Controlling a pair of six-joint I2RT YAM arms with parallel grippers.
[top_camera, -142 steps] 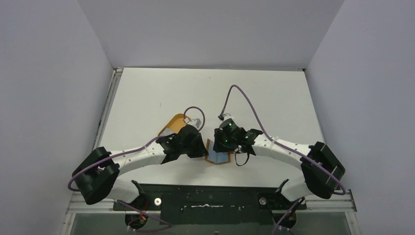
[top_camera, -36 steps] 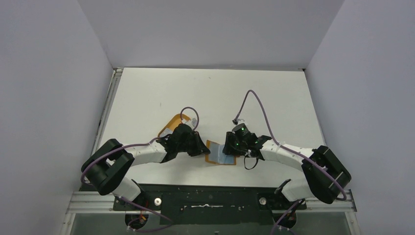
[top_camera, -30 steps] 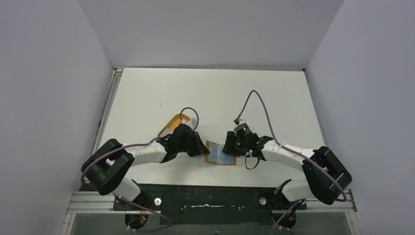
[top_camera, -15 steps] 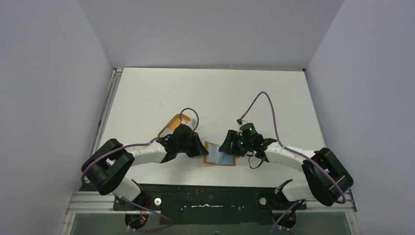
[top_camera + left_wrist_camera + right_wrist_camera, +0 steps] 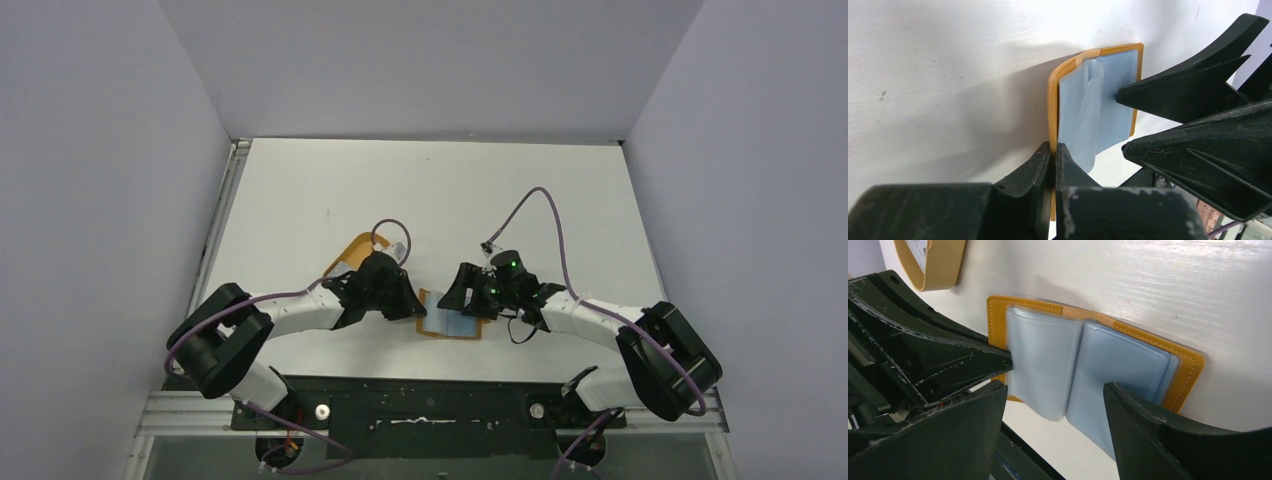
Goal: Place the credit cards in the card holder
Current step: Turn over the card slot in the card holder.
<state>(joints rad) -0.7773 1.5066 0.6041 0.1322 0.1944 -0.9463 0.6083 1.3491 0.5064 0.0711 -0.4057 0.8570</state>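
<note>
Jaws: left gripper (image 5: 1053,159) pinched tight on card holder (image 5: 1186,371) edge; right gripper (image 5: 1055,390) spread wide, gripping nothing. Holder tan-orange, lying open, pale-blue sleeves (image 5: 1043,365) up, contents unclear. Long axis left-right on table (image 5: 400,190), between both grippers.

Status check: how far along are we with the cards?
Done: the card holder lies open on the table, pale blue pockets up; whether a card is inside I cannot tell. In hand: the left fingers pinch its edge; the right fingers stand open over it, empty. To do: a greyish card seems to lie in the orange tray.
</note>
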